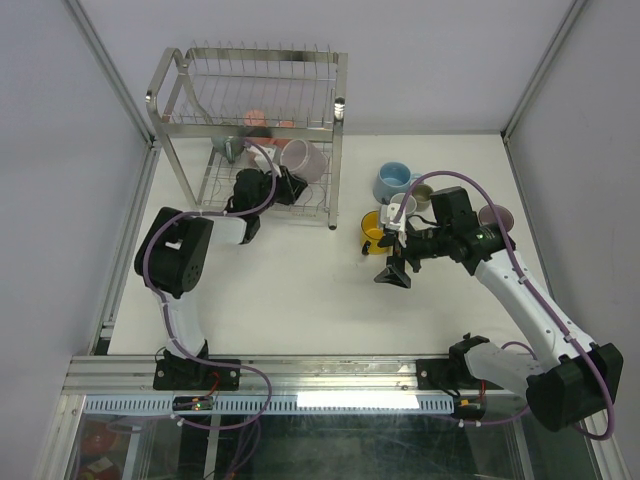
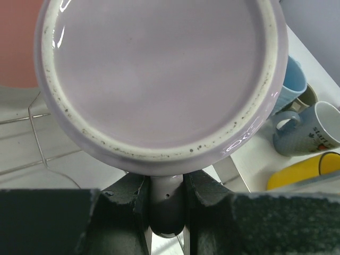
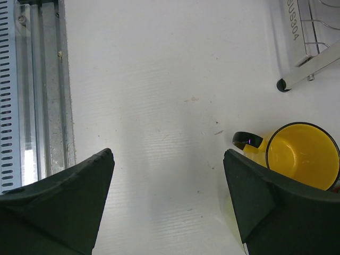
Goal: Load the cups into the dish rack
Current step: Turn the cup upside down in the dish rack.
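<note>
The left arm (image 1: 175, 255) stretches into the dish rack (image 1: 339, 110), seemingly its lower tier, with the left gripper (image 2: 167, 202) pinching the handle of the lilac mug (image 2: 159, 79). The right arm (image 1: 520, 290) angles down, its right gripper (image 1: 395, 272) spread above the desk (image 1: 300, 300) (yellow mug (image 1: 372, 228) at its 11 o'clock).

A robotics lab cell: white surface (image 1: 300, 300), blank grey wall panels (image 1: 50, 150), slotted aluminium rail (image 1: 330, 374) anchoring cabled arms (image 1: 530, 300).

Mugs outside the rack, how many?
5, right of chrome wire rack: light blue mug farthest, olive mug, grey mug, yellow mug nearest, mauve mug rightmost. Others may be hidden.
</note>
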You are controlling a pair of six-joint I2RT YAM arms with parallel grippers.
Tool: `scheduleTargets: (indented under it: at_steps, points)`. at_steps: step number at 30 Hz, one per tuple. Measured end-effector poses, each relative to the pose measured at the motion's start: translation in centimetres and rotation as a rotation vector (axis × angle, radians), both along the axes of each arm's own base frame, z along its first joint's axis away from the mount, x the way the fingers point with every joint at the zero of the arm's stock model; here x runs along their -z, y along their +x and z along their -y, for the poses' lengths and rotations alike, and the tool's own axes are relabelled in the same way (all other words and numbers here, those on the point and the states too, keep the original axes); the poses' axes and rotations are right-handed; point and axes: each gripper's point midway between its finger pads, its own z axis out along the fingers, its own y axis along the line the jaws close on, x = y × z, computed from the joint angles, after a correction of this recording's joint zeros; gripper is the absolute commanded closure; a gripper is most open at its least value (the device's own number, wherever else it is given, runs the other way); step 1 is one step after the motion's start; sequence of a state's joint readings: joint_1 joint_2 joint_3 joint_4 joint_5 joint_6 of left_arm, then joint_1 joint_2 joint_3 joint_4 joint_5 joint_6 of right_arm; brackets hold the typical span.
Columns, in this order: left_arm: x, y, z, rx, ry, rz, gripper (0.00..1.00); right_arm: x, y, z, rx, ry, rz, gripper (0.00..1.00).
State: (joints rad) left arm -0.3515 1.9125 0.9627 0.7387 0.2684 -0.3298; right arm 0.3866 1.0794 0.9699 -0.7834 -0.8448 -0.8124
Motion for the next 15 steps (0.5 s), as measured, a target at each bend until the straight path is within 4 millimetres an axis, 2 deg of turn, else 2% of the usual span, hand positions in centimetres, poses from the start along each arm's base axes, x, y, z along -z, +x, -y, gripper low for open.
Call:
scheduleTargets:
  at_steps: [15]
  points:
    - [1.7,3.8,1.3,0.007,0.043,-0.019,1.00,0.1,0.0,0.0,0.000,-0.001,0.001,0.14]
